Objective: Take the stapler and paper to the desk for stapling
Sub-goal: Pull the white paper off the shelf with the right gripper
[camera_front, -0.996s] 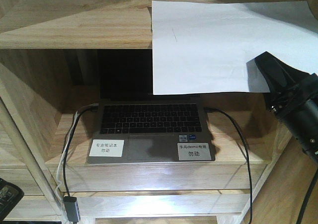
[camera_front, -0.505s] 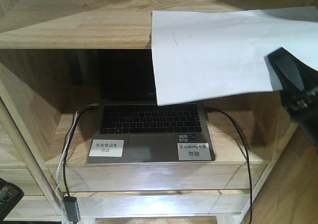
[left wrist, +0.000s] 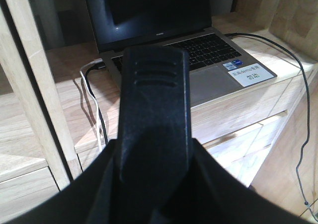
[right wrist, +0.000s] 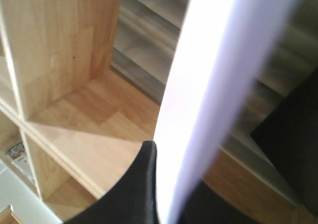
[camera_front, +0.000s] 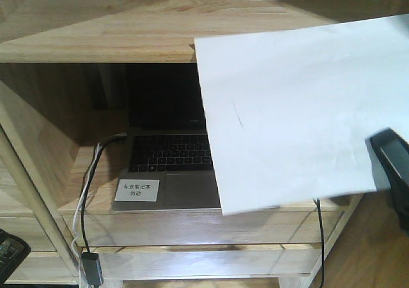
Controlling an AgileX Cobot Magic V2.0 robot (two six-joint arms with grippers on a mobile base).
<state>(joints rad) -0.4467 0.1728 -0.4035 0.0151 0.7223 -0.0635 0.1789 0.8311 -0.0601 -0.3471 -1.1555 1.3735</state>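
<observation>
The paper (camera_front: 287,109) is up in the air in front of the laptop (camera_front: 169,163), tilted, & it hides the laptop's right half. Its top left corner is just above the laptop, by the front edge of the shelf board over it. Its low edge hangs past the laptop's front edge.

R gripper (camera_front: 388,152) is right of the laptop, at the paper's low right corner. In the R wrist view a black finger (right wrist: 143,184) sits on one side of the sheet & a dark part on the other side, so it's pinching the paper. The sheet looks like a bright blurry band there.

L gripper (left wrist: 154,110) is in front of the laptop, a bit to its left. It's a big black shape w/ three grooves. It's closed.

The laptop is open, screen dark, on a shelf of the shelf unit (camera_front: 96,32). One white label (camera_front: 136,189) is on the laptop's front left part. White cable (camera_front: 80,205) goes down from the laptop's left side, black cable (camera_front: 317,237) hangs below its right side
</observation>
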